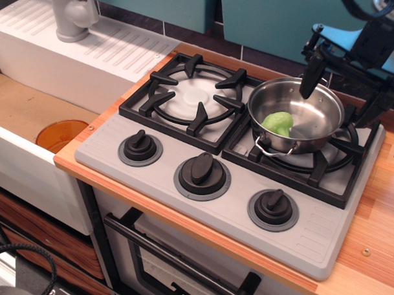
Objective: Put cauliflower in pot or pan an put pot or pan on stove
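Note:
The shiny steel pan (311, 112) sits on the right burner grate of the grey stove (184, 144). The light-green cauliflower (278, 123) lies inside the pan, at its left side. My gripper (341, 97) hangs above the pan's far right rim with its two black fingers (311, 77) spread wide apart. It is open, holds nothing and touches nothing.
The left burner grate (189, 99) is bare. Three black knobs (202, 168) line the stove's front. A white ridged sink unit with a grey tap (72, 14) stands at the left, with an orange disc (61, 135) in the basin. A wooden counter (376, 212) runs along the right.

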Robot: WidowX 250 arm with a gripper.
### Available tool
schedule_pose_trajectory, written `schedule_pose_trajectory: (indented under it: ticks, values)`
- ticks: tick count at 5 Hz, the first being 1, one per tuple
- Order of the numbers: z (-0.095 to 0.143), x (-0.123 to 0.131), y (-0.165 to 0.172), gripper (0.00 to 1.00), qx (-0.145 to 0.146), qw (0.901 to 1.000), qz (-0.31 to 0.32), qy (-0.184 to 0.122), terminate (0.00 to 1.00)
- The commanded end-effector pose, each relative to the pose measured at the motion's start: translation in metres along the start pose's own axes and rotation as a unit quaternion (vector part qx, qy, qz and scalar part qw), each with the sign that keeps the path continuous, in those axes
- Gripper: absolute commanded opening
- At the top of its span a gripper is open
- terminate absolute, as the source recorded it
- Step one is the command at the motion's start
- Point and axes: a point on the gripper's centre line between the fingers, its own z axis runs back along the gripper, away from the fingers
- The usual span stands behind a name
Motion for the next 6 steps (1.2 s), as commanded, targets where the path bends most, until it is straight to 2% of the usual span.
schedule_pose_trajectory:
  ticks: [1,3,5,6]
  values:
    - [0.039,0.004,0.011,1.0,-0.028,0.9989,0.007,-0.036,0.0]
    - [0.028,0.008,0.072,1.0,-0.051,0.9978,-0.027,-0.033,0.0]
    - [-0.004,0.021,0.138,1.0,-0.073,0.9949,-0.048,-0.052,0.0]
    - [-0.016,0.022,0.157,1.0,-0.078,0.9939,-0.05,-0.059,0.0]
